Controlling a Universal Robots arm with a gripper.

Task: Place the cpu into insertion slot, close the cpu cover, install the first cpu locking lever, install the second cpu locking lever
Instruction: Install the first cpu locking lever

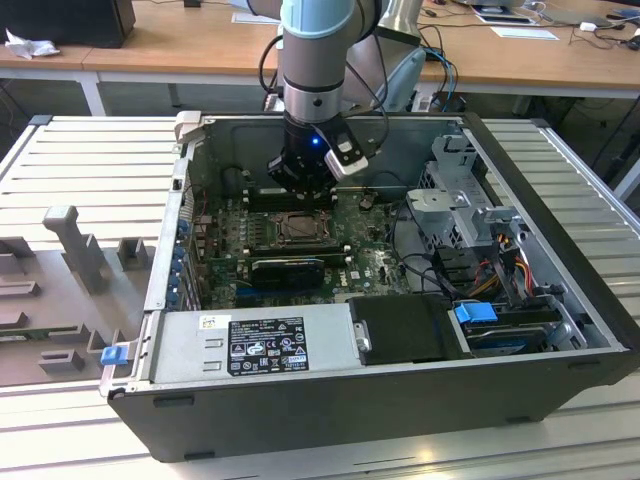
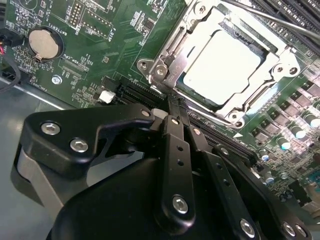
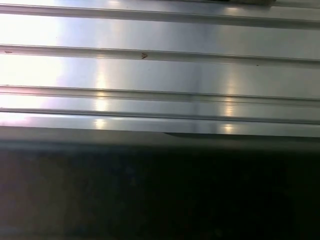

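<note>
Ribbed silver aluminium table (image 1: 70, 160) panels carry an open black desktop computer case (image 1: 400, 400), with wooden desks and loose cables behind it. Inside lies a green motherboard (image 1: 370, 262). A grey robot arm reaches down into the case, and its black gripper (image 1: 302, 180) hangs just above the square dark insertion slot with its grey metal rim (image 1: 296, 229).

In the second wrist view, the small flat square cpu with a pale silver-grey top (image 2: 222, 66) sits in the slot, framed by the thin grey metal cpu cover (image 2: 200, 22), which appears to lie down over the chip's edges. The gripper's black fingers (image 2: 176, 117) look drawn together with nothing between them, their tips at the socket's near edge beside a long black expansion slot (image 2: 137, 92). A thin metal locking lever (image 2: 270, 17) runs slantwise past the socket's far side; whether it is latched cannot be told.

Risk, as a judgement: the tips are very close to the socket corner, so a slightly misjudged push could slip off a thin lever, scrape nearby board components, or load the cover unevenly and stress the seated chip.
</note>
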